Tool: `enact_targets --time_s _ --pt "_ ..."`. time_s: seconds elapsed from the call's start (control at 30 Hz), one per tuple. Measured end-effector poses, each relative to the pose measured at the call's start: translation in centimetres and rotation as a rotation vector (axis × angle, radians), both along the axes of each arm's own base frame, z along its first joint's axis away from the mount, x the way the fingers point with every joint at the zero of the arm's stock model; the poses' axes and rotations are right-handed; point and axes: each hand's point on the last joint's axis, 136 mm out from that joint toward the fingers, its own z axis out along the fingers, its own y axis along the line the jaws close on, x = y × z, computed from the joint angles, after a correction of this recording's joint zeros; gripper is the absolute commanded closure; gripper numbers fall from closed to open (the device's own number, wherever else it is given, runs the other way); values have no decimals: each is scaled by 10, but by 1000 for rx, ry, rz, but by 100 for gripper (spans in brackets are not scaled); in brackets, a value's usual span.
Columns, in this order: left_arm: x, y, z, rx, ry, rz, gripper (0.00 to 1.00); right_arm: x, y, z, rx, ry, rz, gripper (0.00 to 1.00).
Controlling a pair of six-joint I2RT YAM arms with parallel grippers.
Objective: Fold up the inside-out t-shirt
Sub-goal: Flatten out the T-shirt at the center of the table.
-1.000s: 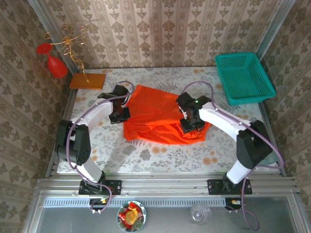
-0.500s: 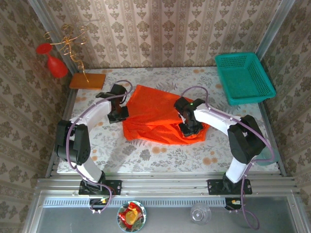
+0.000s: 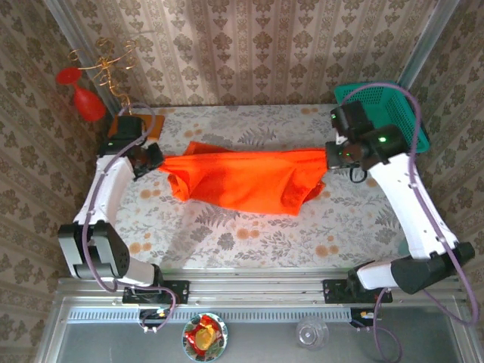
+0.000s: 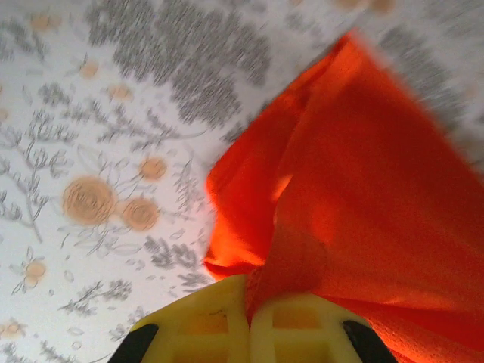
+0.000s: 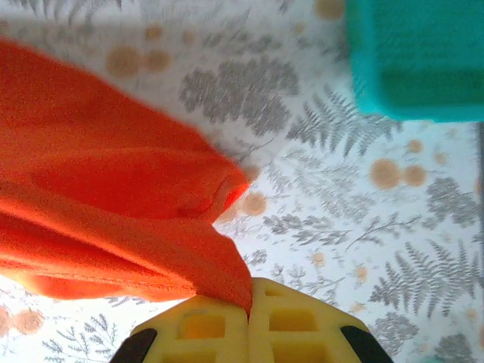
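Note:
The bright orange-red t-shirt (image 3: 246,180) hangs stretched between both arms above the floral table. My left gripper (image 3: 153,159) is shut on its left end, and in the left wrist view the cloth (image 4: 363,189) bunches up out of the closed yellow pads (image 4: 204,325). My right gripper (image 3: 330,157) is shut on the right end; in the right wrist view a folded hem of the t-shirt (image 5: 113,204) runs into the seam between the pads (image 5: 295,321). The shirt's lower edge sags toward the table in the middle.
A teal basket (image 3: 382,125) stands at the back right, just behind my right gripper, its corner showing as the basket (image 5: 416,57) in the right wrist view. The flat orange board (image 3: 121,121) and red cone ornament (image 3: 83,98) sit at the back left. Patterned walls enclose three sides.
Both arms have swung outward and up from the table's middle, each holding an end. The crumpled shirt has been lifted and pulled wide across the table.

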Motion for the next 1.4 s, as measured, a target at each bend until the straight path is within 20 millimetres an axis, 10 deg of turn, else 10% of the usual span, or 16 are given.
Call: enact_targets --time_s 0.17,0.3,0.47,0.67,1.1,1.4 --pt "6 -16 71 -109 -211 -91 100 -13 -6 42 18 -103 14 100" --pt "3 -36 89 -183 -273 -170 100 -22 -14 19 20 -39 -4 96" --pt "1 -69 23 -205 -99 -254 100 -21 2 -72 100 243 20 61" --pt "-17 -98 -72 -191 176 -308 100 -19 23 -139 147 417 6 56" --pt "-15 -103 -70 -169 165 -322 100 -31 89 -186 -37 476 219 49" --pt "-15 -101 -71 -157 165 -315 100 -7 76 -228 -491 506 313 36"
